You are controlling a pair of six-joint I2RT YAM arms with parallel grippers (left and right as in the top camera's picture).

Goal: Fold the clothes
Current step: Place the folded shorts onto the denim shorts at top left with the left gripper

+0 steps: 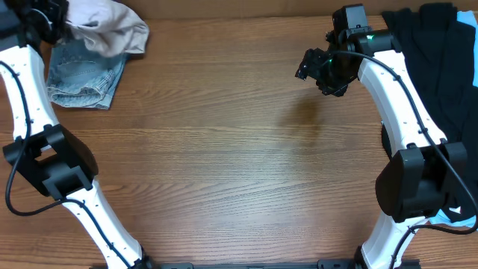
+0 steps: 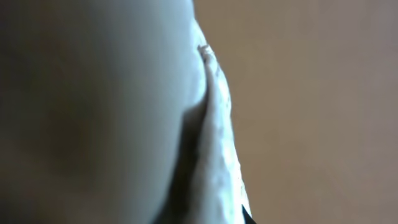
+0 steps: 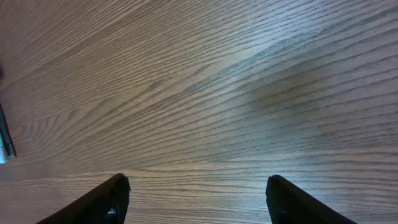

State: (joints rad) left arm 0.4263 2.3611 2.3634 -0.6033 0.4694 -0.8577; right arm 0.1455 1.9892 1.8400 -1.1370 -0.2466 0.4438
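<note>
The pale beige shorts [image 1: 108,30] hang from my left gripper over the table's far left corner, partly above denim shorts. My left gripper [image 1: 51,22] is at their left edge, and cloth is drawn up to it. In the left wrist view the beige cloth [image 2: 211,143] fills about the left half of the frame, blurred and very close, and hides the fingers. The gripper seems shut on the cloth. My right gripper [image 1: 314,71] hangs over bare wood at the far right. In the right wrist view its fingers [image 3: 198,180] are wide apart and empty.
Faded light-blue denim shorts [image 1: 82,78] lie under and in front of the beige shorts. A pile of black garments [image 1: 441,60] lies at the far right edge. The wooden table [image 1: 239,164] spans the middle.
</note>
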